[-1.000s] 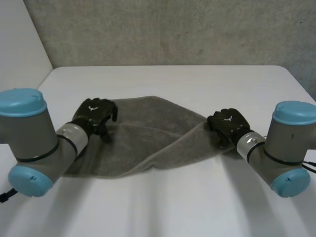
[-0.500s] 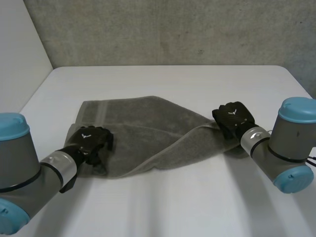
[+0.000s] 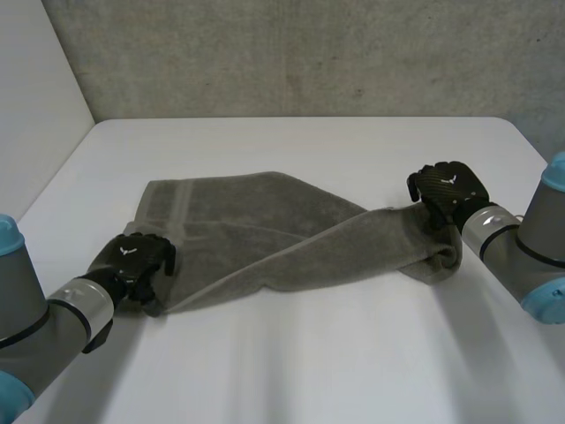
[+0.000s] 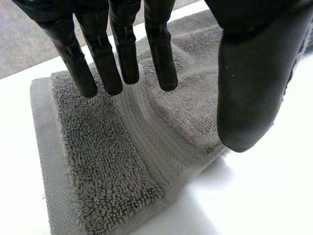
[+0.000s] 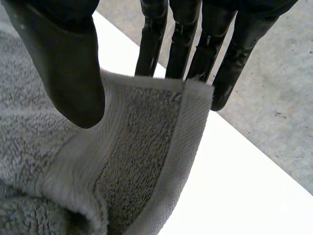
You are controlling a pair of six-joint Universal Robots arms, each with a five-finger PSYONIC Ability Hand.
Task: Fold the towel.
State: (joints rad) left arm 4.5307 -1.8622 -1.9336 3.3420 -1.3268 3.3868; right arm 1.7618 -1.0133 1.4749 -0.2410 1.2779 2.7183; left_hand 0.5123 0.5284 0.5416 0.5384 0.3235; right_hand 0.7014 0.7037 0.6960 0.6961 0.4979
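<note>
Grey terry towel (image 3: 256, 231) lies twisted across the white desk (image 3: 309, 353), seemingly with no neat fold made yet; right robot hand (image 3: 448, 189) pinches its raised right corner; left robot hand (image 3: 137, 258) rests straight-fingered, ungripping, on the near-left corner.

White table (image 3: 300, 367) bears a grey towel (image 3: 256, 234); it lies rumpled across the middle.
</note>
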